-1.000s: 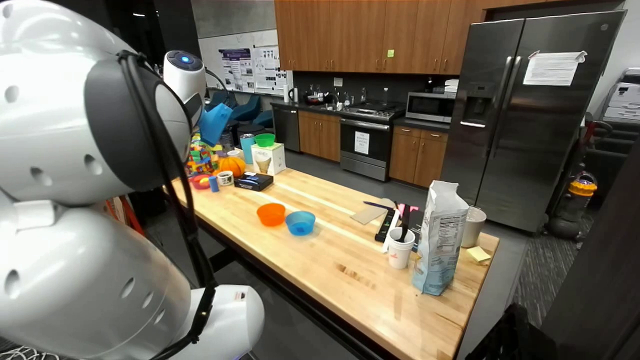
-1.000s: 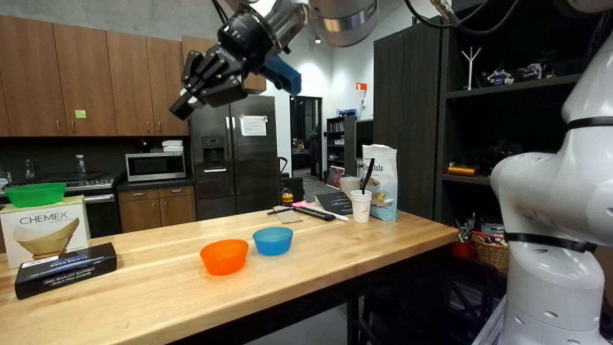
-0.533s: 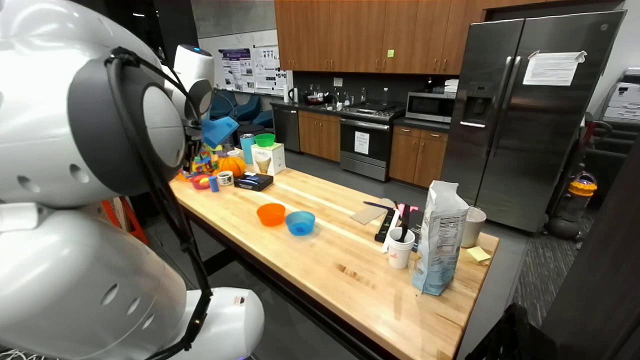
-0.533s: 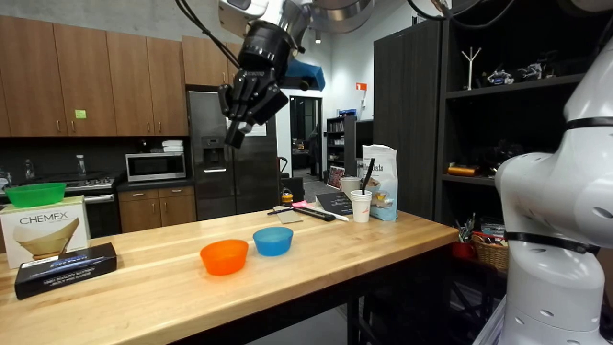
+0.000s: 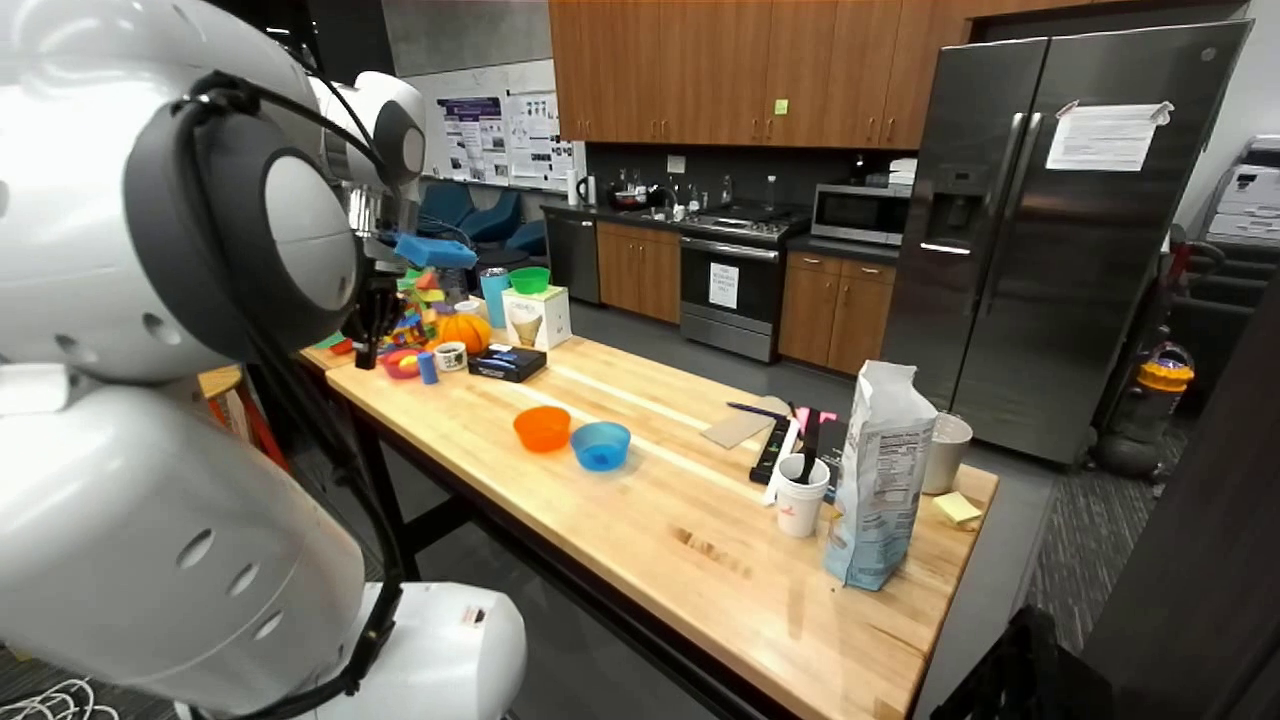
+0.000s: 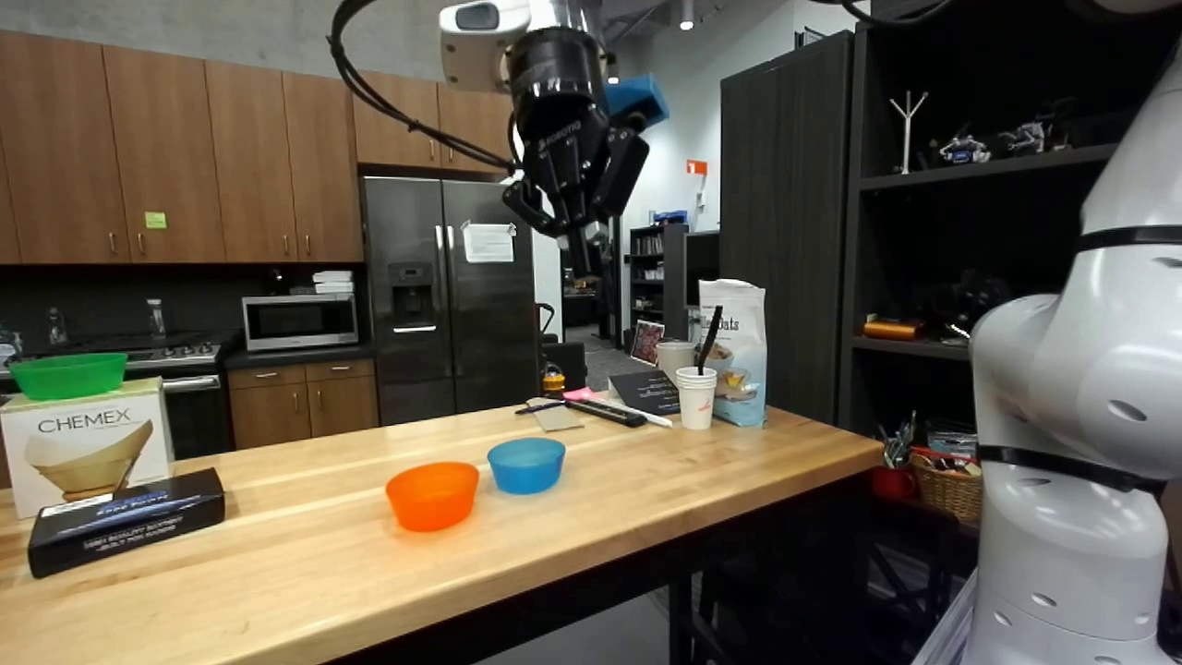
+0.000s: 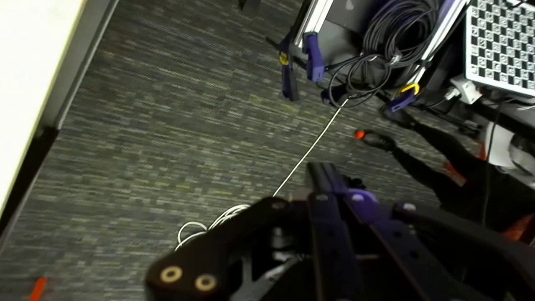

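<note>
My black gripper (image 6: 584,263) hangs in the air, fingertips pointing down, well above the tabletop's height in an exterior view. Its fingers meet at the tips in the wrist view, where the gripper (image 7: 322,166) is shut with nothing between them. Below it there is patterned carpet (image 7: 167,138), with a pale table edge (image 7: 33,75) at the left. An orange bowl (image 6: 432,499) and a blue bowl (image 6: 526,466) stand side by side on the wooden table (image 6: 305,573), apart from the gripper. In an exterior view the gripper (image 5: 365,360) is partly hidden by the arm.
A black box (image 6: 129,522) and a Chemex box (image 6: 88,453) topped by a green bowl (image 6: 69,374) stand at one end. White cups (image 6: 695,397) and an oats bag (image 6: 739,356) stand at the other. A coiled cable (image 7: 397,33) and dark legs (image 7: 426,171) show on the floor side.
The arm has swung and the gripper has turned from a slant to pointing nearly straight down, shifting right in an exterior view. It has stayed shut. Bowls and boxes have not moved.
</note>
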Robot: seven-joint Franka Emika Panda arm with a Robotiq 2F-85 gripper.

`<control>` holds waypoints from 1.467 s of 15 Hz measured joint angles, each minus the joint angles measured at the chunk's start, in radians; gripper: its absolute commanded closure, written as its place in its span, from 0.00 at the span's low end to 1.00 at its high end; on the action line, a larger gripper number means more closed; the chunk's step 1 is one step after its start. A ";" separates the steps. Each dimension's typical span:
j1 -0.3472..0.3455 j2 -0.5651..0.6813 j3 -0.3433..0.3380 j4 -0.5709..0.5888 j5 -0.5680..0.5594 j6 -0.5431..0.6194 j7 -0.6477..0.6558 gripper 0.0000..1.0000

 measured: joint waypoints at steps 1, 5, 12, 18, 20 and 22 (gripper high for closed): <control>-0.012 0.043 0.011 0.049 -0.029 -0.044 0.001 1.00; -0.043 0.272 0.069 0.268 -0.238 -0.123 -0.041 1.00; -0.044 0.523 0.145 0.525 -0.498 -0.116 -0.097 0.75; -0.045 0.525 0.146 0.540 -0.498 -0.118 -0.101 0.95; -0.046 0.528 0.151 0.539 -0.497 -0.117 -0.101 0.88; -0.046 0.532 0.155 0.538 -0.497 -0.117 -0.100 0.95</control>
